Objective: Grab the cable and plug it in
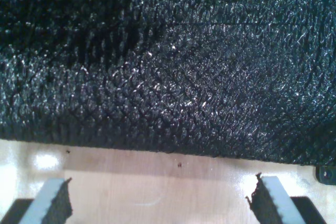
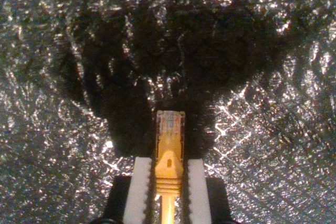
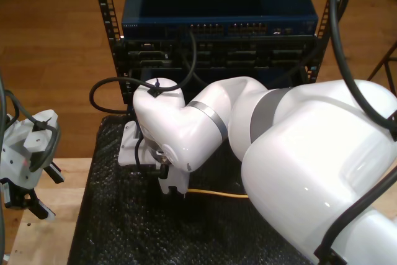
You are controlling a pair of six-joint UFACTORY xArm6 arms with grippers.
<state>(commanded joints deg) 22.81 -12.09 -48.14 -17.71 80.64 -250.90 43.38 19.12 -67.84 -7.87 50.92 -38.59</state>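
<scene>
In the first wrist view, my first gripper [image 1: 157, 203] hangs with its two foam-faced fingers [image 1: 52, 203] set wide apart and nothing between them. Below them lies pale wooden bench [image 1: 157, 182], and just beyond runs the edge of a black bubble-wrap mat [image 1: 168, 66].

In the second wrist view, my second gripper [image 2: 168, 192] is clamped on the cable [image 2: 168, 156]: its white pads [image 2: 138, 192] press both sides of the yellow boot, and the clear plug [image 2: 170, 124] sticks out past the fingertips over the shiny black mat [image 2: 262, 129].

In the exterior view, my second gripper [image 3: 170, 187] hangs over the mat [image 3: 124, 228] at mid-frame, the yellow cable [image 3: 217, 193] trailing from it toward the exterior view's right. My first gripper [image 3: 28, 206] sits at the exterior view's left edge over the bench [image 3: 49, 215]. Behind stands a blue network switch [image 3: 217, 4] in a rack [image 3: 118, 48].
</scene>
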